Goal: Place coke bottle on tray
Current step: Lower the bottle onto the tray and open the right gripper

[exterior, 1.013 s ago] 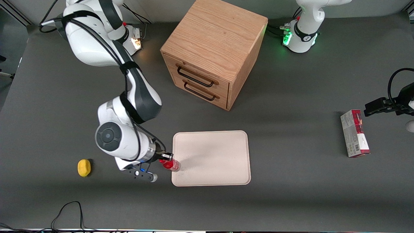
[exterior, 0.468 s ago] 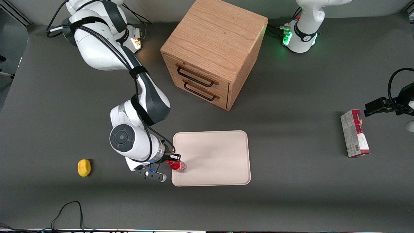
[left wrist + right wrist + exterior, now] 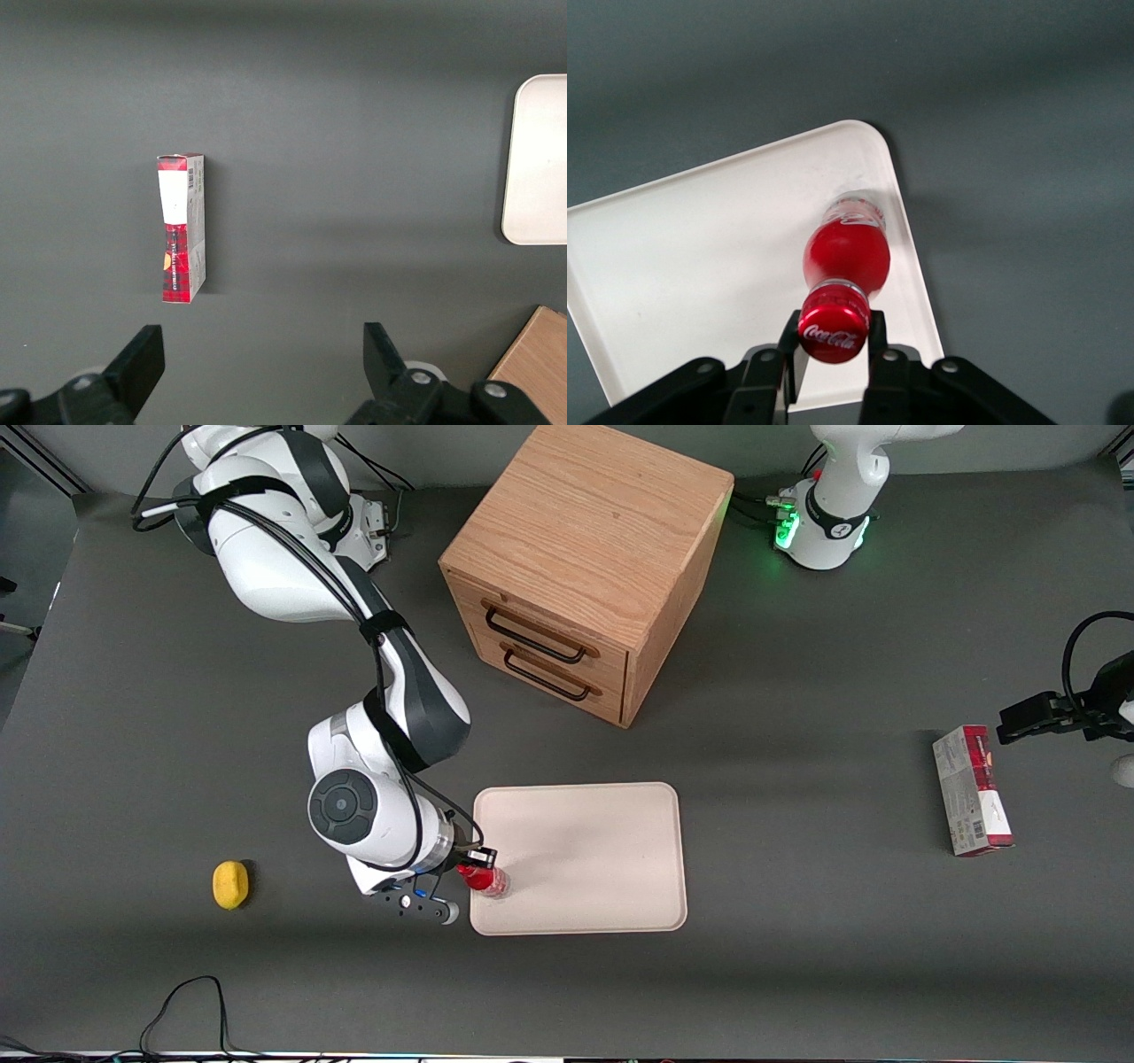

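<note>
The coke bottle (image 3: 485,880) is a tiny red bottle with a red cap. It stands roughly upright with its clear base on the cream tray (image 3: 585,859), close to the tray's corner nearest the working arm and the front camera. My right gripper (image 3: 475,866) is shut on the bottle's cap and neck. In the right wrist view the two black fingers flank the cap (image 3: 834,323) of the bottle (image 3: 847,255), with the gripper (image 3: 833,335) above the tray (image 3: 700,266). An edge of the tray (image 3: 540,159) also shows in the left wrist view.
A wooden drawer cabinet (image 3: 585,567) stands farther from the front camera than the tray. A yellow lemon-like object (image 3: 230,884) lies toward the working arm's end. A red-and-grey carton (image 3: 972,790) (image 3: 182,228) lies toward the parked arm's end. A black cable (image 3: 190,1001) loops near the front edge.
The right gripper carried the bottle from the tray's edge a short way inward over the tray. In the last half second it hardly moved.
</note>
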{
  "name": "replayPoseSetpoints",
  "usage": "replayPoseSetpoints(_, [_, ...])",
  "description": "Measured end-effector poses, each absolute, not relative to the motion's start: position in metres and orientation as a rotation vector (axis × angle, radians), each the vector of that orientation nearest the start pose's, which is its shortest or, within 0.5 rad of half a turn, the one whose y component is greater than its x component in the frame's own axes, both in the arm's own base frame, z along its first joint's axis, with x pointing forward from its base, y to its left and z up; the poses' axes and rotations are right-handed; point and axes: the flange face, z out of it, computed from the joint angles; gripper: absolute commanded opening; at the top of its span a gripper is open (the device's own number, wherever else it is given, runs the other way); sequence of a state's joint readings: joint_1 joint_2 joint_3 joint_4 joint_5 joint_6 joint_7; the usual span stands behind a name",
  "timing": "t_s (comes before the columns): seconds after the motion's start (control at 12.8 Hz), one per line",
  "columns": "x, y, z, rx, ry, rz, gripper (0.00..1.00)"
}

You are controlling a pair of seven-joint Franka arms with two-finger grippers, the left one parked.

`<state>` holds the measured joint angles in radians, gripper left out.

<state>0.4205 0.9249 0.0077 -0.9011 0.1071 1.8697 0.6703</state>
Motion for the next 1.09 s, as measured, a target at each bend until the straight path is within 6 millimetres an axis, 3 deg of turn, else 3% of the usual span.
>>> replayPoseSetpoints(0.78, [0.713,0.330,0.343,-3.022,0.404,0.022,1.00])
replayPoseSetpoints(1.09, [0.706,0.326,0.371,-3.043,0.389,0.070,1.00])
